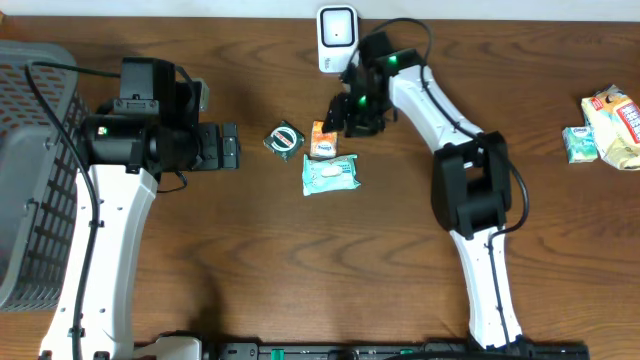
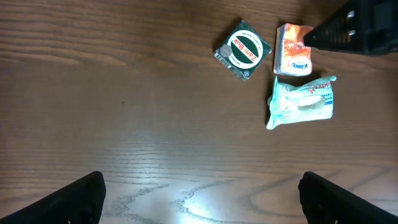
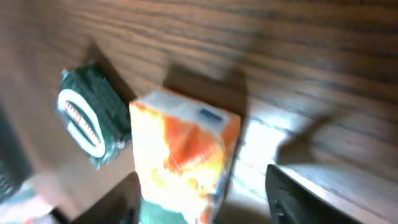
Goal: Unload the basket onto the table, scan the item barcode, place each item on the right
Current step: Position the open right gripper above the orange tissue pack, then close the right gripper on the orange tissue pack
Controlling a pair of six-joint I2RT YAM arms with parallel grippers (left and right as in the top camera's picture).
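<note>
The right fingers (image 3: 305,194) stand part-way open, one to each side of the orange packet (image 3: 186,155). A strip of bare wood shows between one finger and the packet's edge, so nothing is gripped. The view is blurred, and I cannot tell whether the other finger touches it. Straddling the packet like this looks like the set-up for a pinch across its width, which would leave the printed faces free to turn toward a reader.

The packet lies flat on the tabletop (image 1: 250,250), just beside the square green sachet (image 1: 283,139), with the pale wipes pack (image 1: 330,173) just beside it on the near side. The three sit so close that a closing finger could nudge the sachet. The white scanner (image 1: 337,38) stands near, at the far edge of the tabletop.

The left fingers (image 2: 74,202) are spread fully wide with nothing between them, over bare wood to the left of the group, probably parked out of the way. Farther out are a grey basket (image 1: 30,170) at the left edge and more packets (image 1: 600,128) at the right.
</note>
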